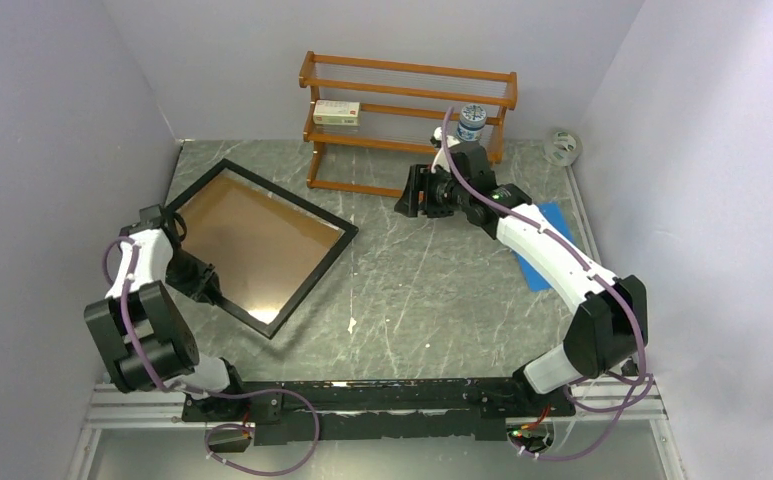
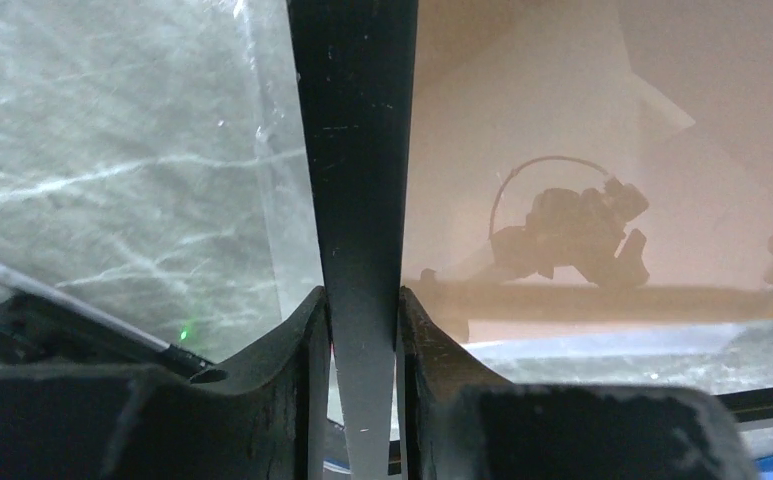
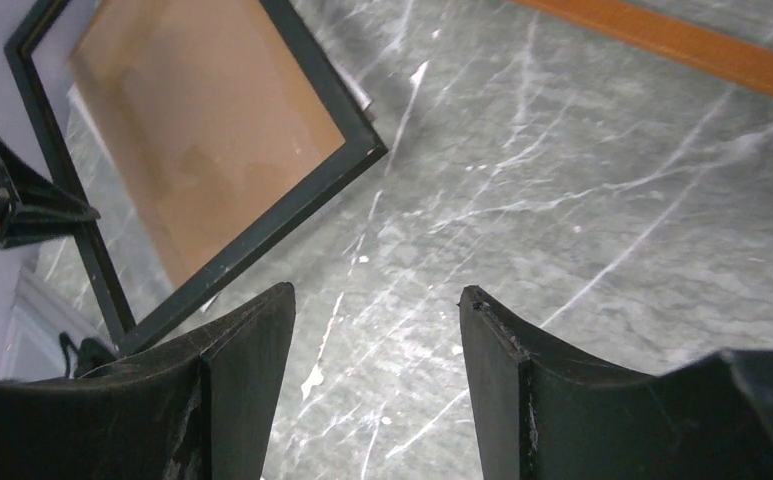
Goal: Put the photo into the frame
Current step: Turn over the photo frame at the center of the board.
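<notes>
The frame [image 1: 292,197] has a thin black border and a pane that shows brown. It lies over the left part of the table. My left gripper [image 1: 194,272] is shut on the border of its near-left side. In the left wrist view the black border [image 2: 352,150] runs straight down between my fingers [image 2: 307,340], and the pane reflects an arm. My right gripper [image 1: 414,190] is open and empty, above the table in front of the wooden rack. In the right wrist view it [image 3: 377,292] hangs over bare marble, with the frame [image 3: 262,238] to the upper left. The photo is out of view.
A wooden shelf rack [image 1: 407,100] stands at the back, with a small box [image 1: 336,112] and a jar [image 1: 471,122] on it. A tape roll [image 1: 562,147] lies at the back right. A blue sheet [image 1: 547,255] lies under the right arm. Walls close in both sides.
</notes>
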`<state>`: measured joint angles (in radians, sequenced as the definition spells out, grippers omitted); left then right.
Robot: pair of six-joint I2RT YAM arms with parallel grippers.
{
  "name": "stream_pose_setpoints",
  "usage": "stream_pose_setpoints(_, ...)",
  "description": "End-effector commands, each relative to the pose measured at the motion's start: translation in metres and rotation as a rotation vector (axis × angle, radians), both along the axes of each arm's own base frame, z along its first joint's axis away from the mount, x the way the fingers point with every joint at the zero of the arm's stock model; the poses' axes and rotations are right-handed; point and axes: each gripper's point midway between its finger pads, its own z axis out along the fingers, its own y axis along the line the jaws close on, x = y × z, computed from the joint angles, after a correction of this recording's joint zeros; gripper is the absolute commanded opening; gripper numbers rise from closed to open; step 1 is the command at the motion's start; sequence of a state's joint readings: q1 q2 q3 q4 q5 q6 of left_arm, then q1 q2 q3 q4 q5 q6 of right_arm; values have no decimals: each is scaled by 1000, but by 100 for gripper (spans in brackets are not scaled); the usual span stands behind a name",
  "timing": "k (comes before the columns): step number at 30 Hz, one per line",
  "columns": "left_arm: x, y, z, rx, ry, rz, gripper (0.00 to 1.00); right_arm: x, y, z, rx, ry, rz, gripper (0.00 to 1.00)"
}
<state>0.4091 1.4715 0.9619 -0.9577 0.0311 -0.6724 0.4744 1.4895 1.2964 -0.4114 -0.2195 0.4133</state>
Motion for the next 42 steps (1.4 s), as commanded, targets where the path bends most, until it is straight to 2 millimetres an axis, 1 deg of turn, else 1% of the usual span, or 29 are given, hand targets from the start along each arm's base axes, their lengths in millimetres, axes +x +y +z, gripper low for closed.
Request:
stream_pose_setpoints(1,2,2,49,44,-83,-22,3,-15,30,24,76,-3,113,66)
stream_pose_setpoints(4,-3,1,67,62,-90,-46,3,-32,50,23,97,38,196,68)
stream_pose_setpoints(7,2,0,81,89,-133,-100,3,-53,78,22,106,33,287,71)
stream_pose_setpoints(9,7,-1,91,98,-168,-130,2,-62,100,29,118,3,315,73)
stream_pose_setpoints(10,11,-1,94,103,-186,-148,2,-69,117,33,127,-12,341,74)
stream_pose_setpoints(11,13,-1,99,105,-192,-160,3,-68,128,37,133,-23,339,75)
stream_pose_setpoints(13,14,-4,107,97,-195,-175,2,-76,157,46,154,-27,388,76)
stream_pose_setpoints(15,19,-6,113,103,-228,-194,2,-84,184,47,152,-35,444,76)
stream_pose_setpoints(17,21,-8,117,103,-247,-206,2,-92,209,40,126,-40,492,76)
stream_pose_setpoints(19,20,-13,118,84,-243,-225,3,-96,228,37,111,-44,525,76)
stream_pose_setpoints(20,20,-15,118,76,-244,-232,3,-98,238,43,121,-57,545,77)
stream_pose_setpoints(21,19,-18,118,72,-249,-236,3,-101,246,43,127,-63,565,77)
stream_pose_setpoints(24,17,-27,115,41,-264,-239,3,-108,268,43,147,-96,618,79)
stream_pose_setpoints(26,15,-31,114,27,-267,-229,3,-116,282,38,147,-95,646,80)
stream_pose_setpoints(28,14,-30,114,39,-281,-212,2,-126,296,31,138,-90,670,81)
stream_pose_setpoints(31,11,-31,115,45,-289,-199,3,-144,314,13,103,-86,696,83)
stream_pose_setpoints(34,7,-33,113,34,-273,-200,2,-163,325,1,68,-87,730,83)
stream_pose_setpoints(37,5,-36,114,24,-281,-209,3,-182,333,-17,23,-93,760,84)
stream_pose_setpoints(39,4,-38,116,13,-288,-212,3,-191,336,-24,6,-91,773,83)
stream_pose_setpoints(42,3,-39,117,14,-295,-213,2,-202,341,-31,3,-84,795,82)
